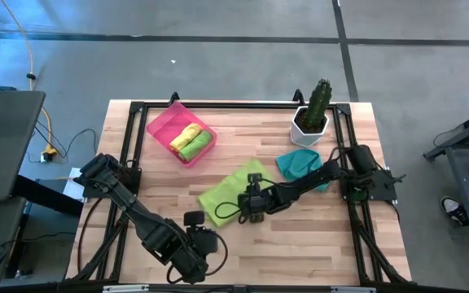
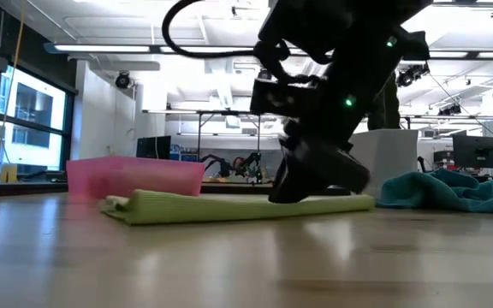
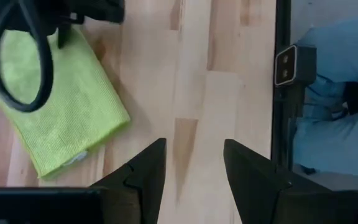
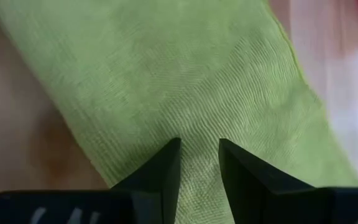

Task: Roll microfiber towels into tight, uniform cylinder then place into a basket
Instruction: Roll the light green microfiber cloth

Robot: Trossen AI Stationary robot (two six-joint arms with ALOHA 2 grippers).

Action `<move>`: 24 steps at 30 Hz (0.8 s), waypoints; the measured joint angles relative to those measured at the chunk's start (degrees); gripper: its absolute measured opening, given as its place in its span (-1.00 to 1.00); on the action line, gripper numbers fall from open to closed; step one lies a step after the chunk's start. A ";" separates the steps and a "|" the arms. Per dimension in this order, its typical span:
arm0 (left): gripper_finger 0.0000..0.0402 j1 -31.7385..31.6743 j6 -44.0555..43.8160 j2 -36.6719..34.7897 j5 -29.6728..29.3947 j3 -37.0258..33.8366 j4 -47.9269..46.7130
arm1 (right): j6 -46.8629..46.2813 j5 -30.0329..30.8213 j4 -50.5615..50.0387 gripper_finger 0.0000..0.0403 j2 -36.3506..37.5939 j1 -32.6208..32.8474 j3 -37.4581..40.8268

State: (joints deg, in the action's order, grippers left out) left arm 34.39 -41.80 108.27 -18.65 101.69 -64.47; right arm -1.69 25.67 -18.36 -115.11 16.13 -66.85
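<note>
Roughly halfway: two rolled towels [image 1: 190, 141] sit in pink basket [image 1: 163, 124] far left, right gripper [image 1: 251, 205] presses on flat lime towel [image 1: 228, 194] mid-table w/ jaws slightly apart, teal towel [image 1: 300, 163] unrolled far right, left gripper [image 1: 195, 218] waits near edge, jaws apart

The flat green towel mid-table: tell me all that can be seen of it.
The green towel is lime microfibre with a fine ribbed weave, folded into a flat strip, not yet rolled. It lies aslant on the wooden table, between the pink basket and the teal towel, apart from both. The right gripper is down on it, fingers slightly parted. The left gripper is open over bare wood beside it.
</note>
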 joint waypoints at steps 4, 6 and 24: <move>-0.26 0.17 0.00 0.00 0.56 0.00 0.01 | 19.04 0.56 -2.37 -0.48 -0.01 -0.95 0.01; -0.26 0.17 0.00 0.00 0.57 0.00 0.01 | 25.35 4.01 -4.89 -0.48 0.26 -1.08 0.07; -0.26 -0.62 0.43 0.00 -0.28 0.00 -0.85 | -29.29 -5.27 -6.40 -0.48 9.58 -1.28 0.35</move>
State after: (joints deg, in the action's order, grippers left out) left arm 33.77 -41.36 108.27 -18.94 101.69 -65.32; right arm -30.99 20.40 -24.76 -105.53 14.85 -66.50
